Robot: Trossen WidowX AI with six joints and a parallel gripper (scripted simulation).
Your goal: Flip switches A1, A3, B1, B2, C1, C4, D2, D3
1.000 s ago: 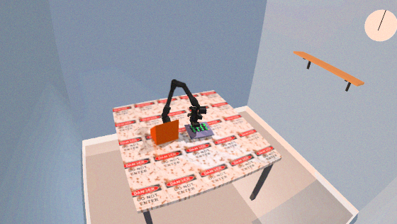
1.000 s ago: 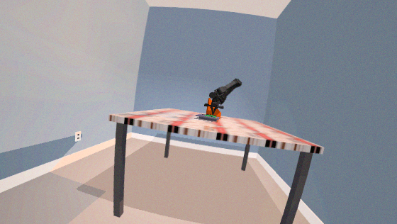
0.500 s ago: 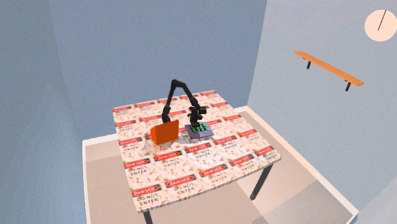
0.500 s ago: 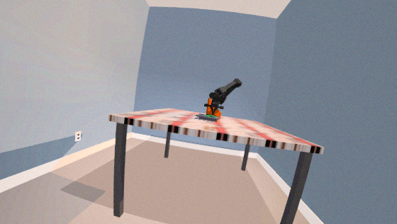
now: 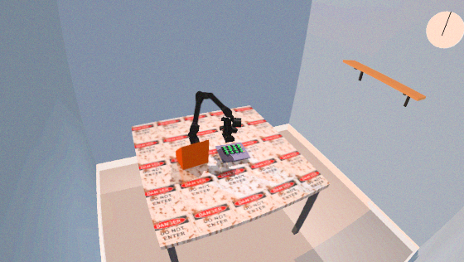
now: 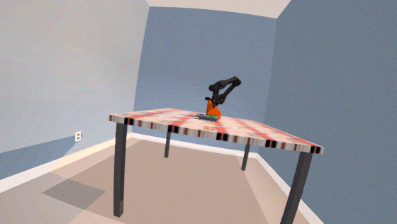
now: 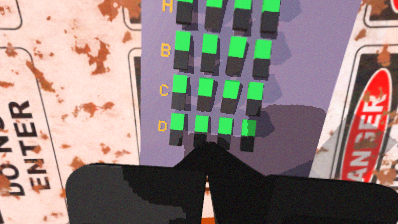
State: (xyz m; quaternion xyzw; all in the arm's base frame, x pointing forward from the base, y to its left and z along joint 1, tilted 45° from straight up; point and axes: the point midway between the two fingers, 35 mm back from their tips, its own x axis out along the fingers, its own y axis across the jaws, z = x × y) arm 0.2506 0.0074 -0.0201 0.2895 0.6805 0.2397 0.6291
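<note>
The lilac panel [image 5: 242, 157] [image 7: 320, 65] bears four rows of green-and-black rocker switches, with row letters at their left. In the wrist view, row A is cut by the top edge; the switch at B1 [image 7: 182, 50], the one at C4 [image 7: 254, 97] and the one at D1 [image 7: 176, 129] show whole. Each switch's green half is on the far side; which ends are raised is hard to tell. My gripper [image 5: 229, 140] [image 6: 213, 106] [image 7: 207, 148] is shut and empty, above the panel. Its tips overlap the near ends of the D2 and D3 switches in the wrist view.
An orange block [image 5: 194, 155] [image 6: 213, 109] stands on the table [image 5: 232, 195], beside the panel and near the arm's base. The table top has a printed danger-sign pattern. A wall shelf [image 5: 385, 79] hangs far off.
</note>
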